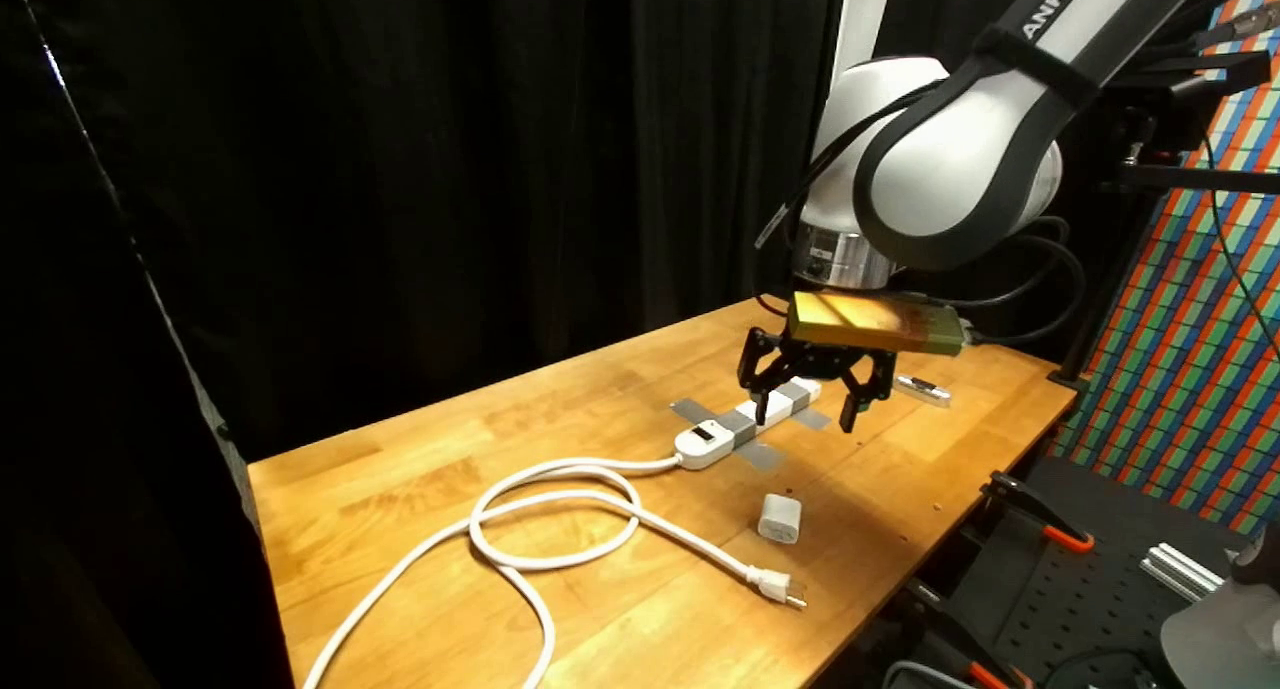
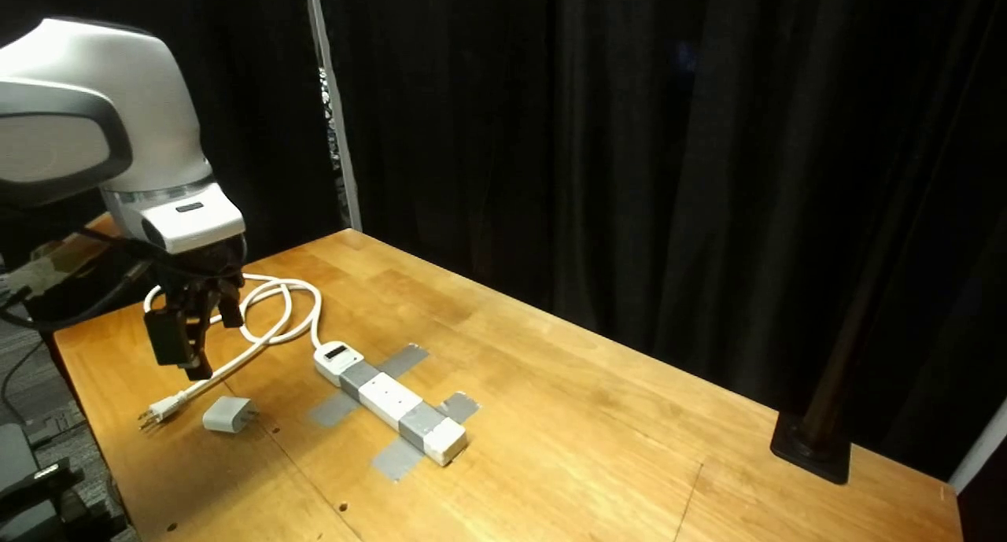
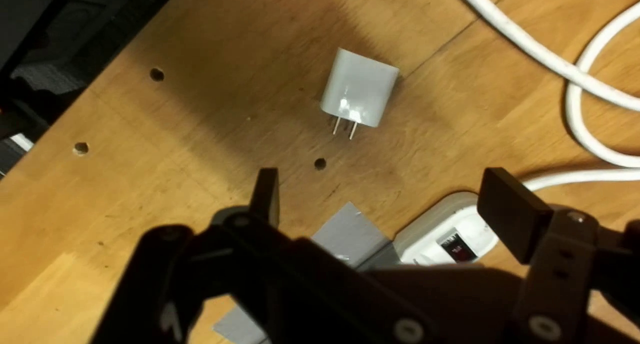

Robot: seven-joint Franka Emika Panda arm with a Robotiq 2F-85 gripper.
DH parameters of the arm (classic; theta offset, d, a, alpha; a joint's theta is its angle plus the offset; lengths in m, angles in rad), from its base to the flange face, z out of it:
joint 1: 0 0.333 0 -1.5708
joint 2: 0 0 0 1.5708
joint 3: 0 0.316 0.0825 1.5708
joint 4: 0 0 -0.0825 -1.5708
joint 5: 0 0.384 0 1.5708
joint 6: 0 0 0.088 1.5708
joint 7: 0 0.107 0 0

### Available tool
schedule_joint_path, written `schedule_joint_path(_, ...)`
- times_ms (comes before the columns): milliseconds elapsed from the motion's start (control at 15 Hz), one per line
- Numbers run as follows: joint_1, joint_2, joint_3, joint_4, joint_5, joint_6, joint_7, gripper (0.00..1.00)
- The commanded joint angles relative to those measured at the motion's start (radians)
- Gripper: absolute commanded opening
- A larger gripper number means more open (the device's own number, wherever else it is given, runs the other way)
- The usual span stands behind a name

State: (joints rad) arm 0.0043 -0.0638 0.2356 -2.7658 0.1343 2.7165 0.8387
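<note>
One charger point(image 3: 359, 88); looped cord point(image 3: 547, 58) near; taped power strip point(image 2: 391, 400); fingers point(image 3: 515, 214) apart

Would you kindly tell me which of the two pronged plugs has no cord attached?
The blocky white charger: it lies loose, whereas the slimmer pronged plug sits at the end of a white cord.

Boxy white plastic charger point(image 3: 359, 88): wrist view, upper centre, prongs toward bottom edge
Long white power strip point(image 3: 447, 226): taped, lower right

black curtains point(image 2: 669, 172) hang behind a wooden table point(image 2: 590, 447), with a multicoloured patterned panel point(image 1: 1180, 349) nearby
</note>
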Motion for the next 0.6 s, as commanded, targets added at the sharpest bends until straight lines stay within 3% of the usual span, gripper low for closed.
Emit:
schedule_joint_path(0, 0.027, 0.108, -0.048, 0.000, -0.057, 0.113, 0.076, 1.00)
schedule_joint_path(333, 0.091, 0.264, -0.107, 0.001, -0.013, 0.217, 0.066, 1.00)
schedule_joint_path(533, 0.124, 0.350, -0.109, 0.013, 0.043, 0.269, 0.043, 1.00)
